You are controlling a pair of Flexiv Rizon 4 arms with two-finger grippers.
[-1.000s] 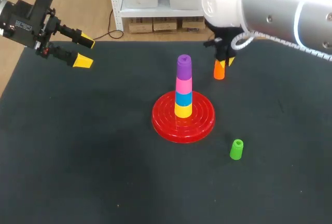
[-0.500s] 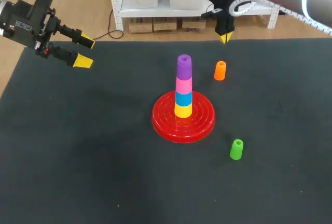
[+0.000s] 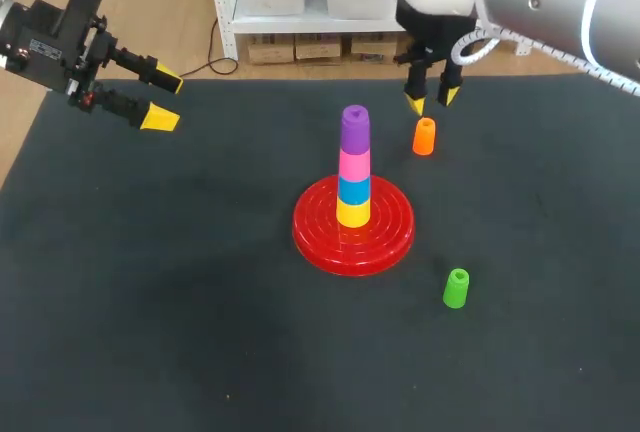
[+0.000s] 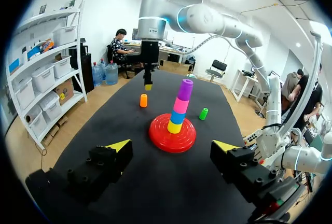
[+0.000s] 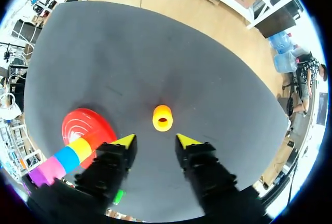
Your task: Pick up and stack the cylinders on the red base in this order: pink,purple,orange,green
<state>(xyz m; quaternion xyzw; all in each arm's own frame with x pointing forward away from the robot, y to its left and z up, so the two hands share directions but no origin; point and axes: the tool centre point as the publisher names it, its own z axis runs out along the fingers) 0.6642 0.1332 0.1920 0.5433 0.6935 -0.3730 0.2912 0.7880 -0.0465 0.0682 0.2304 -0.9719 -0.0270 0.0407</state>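
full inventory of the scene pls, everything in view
table: 1, black, under everything
red base: 1, red, mid-table
yellow cylinder: 1, yellow, lowest in the stack on the base
blue cylinder: 1, blue, on the yellow
pink cylinder: 1, pink, on the blue
purple cylinder: 1, purple, top of the stack
orange cylinder: 1, orange, upright on the table, behind the base to its right
green cylinder: 1, green, upright, front right of the base
left fingers: 2, yellow-tipped, open, far left corner
right fingers: 2, yellow-tipped, open, above the orange cylinder, not touching
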